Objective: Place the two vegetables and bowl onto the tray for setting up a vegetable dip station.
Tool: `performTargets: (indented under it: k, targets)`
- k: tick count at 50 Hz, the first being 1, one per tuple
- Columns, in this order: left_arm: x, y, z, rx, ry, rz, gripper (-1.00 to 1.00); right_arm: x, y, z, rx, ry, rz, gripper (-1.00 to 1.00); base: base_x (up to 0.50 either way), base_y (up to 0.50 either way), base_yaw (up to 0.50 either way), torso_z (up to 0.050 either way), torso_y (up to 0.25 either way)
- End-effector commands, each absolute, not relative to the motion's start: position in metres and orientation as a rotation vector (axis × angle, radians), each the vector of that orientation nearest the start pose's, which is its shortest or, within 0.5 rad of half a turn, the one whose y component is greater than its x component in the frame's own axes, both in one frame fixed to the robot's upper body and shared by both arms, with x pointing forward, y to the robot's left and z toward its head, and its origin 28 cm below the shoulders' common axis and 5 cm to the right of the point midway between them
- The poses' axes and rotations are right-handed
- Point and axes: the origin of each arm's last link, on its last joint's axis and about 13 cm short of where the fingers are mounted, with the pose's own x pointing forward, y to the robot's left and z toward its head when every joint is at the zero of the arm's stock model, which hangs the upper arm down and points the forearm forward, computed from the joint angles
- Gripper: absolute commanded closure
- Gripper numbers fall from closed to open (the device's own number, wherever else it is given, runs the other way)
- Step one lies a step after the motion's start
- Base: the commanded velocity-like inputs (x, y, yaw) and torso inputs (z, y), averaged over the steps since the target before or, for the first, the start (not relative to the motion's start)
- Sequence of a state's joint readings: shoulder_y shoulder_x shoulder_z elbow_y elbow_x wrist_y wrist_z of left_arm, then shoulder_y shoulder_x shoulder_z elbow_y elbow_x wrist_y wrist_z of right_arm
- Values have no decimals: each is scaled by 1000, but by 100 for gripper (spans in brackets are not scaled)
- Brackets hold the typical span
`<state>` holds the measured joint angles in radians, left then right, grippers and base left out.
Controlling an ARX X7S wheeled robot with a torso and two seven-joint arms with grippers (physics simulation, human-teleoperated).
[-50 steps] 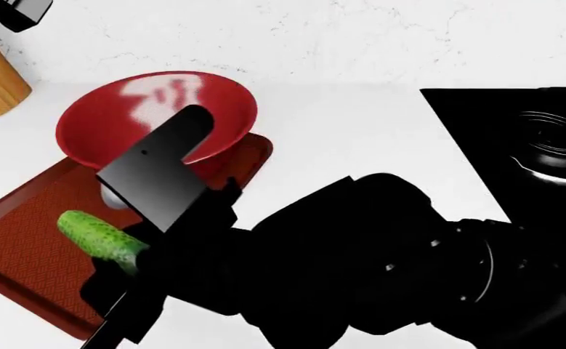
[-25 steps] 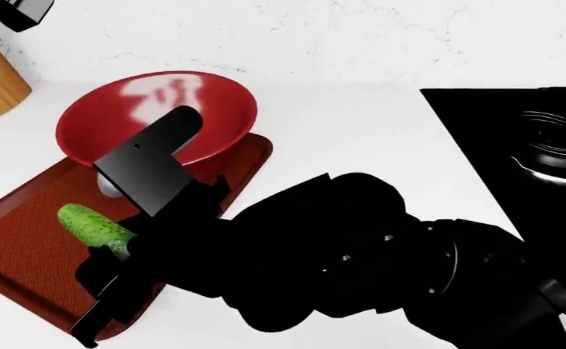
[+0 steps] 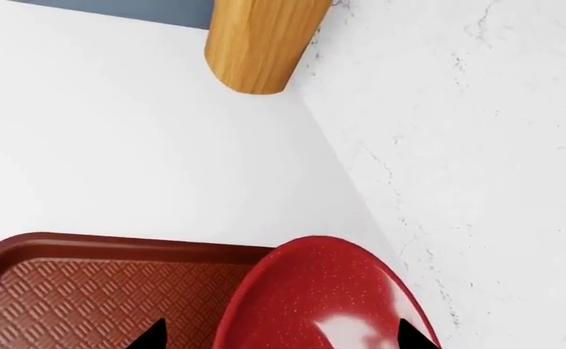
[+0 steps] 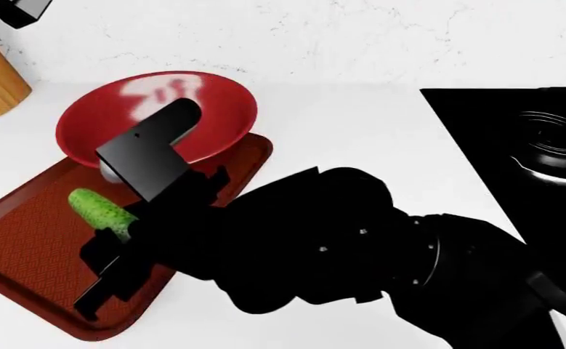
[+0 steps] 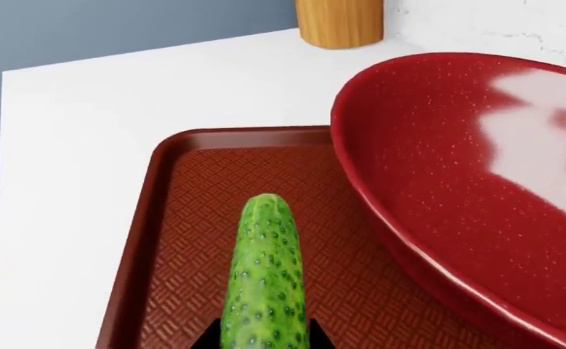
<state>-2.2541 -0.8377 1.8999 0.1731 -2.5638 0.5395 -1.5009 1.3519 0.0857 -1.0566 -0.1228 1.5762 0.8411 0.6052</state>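
Left wrist view: only two dark fingertips [image 3: 152, 336] of the left gripper [image 3: 277, 338] show at the frame's edge, set wide apart with nothing between them. Ahead of them lie the rim of the glossy, deep red round bowl [image 3: 322, 298] and a rounded corner of the flat, dark red-brown crosshatched tray [image 3: 79, 291]. A round wooden container [image 3: 261, 40] stands well beyond, by the white marbled wall [image 3: 476, 145].

Head view: the right gripper [image 4: 118, 243] is over the tray [image 4: 21, 240], closed on the short, bumpy green cucumber [image 4: 96, 209], whose free end juts out past the fingers toward the tray's open floor. The bowl [image 4: 157, 116] sits just beyond, over the tray's far corner. The right arm is plainly the nearer one. No carrot is visible.

Right wrist view: the cucumber [image 5: 265, 276] runs straight out from between the fingers, its long axis in line with them and roughly along the tray's [image 5: 166, 218] length, the blunt tip pointing away. Whether it touches the tray floor I cannot tell. The bowl's [image 5: 476, 182] wall rises close beside it. Releasing here would probably leave it on the tray.
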Motion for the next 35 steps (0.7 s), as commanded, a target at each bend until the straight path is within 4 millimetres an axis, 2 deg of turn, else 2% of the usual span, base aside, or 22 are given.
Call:
performTargets:
  k: [1, 35]
  targets:
    - [270, 232, 423, -813, 239, 713, -100, 242, 68, 257, -234, 289, 990, 100, 0, 0, 0, 0, 0]
    - [269, 232, 425, -821, 232, 705, -100, 256, 67, 248, -242, 336, 899, 100, 0, 0, 0, 0, 0]
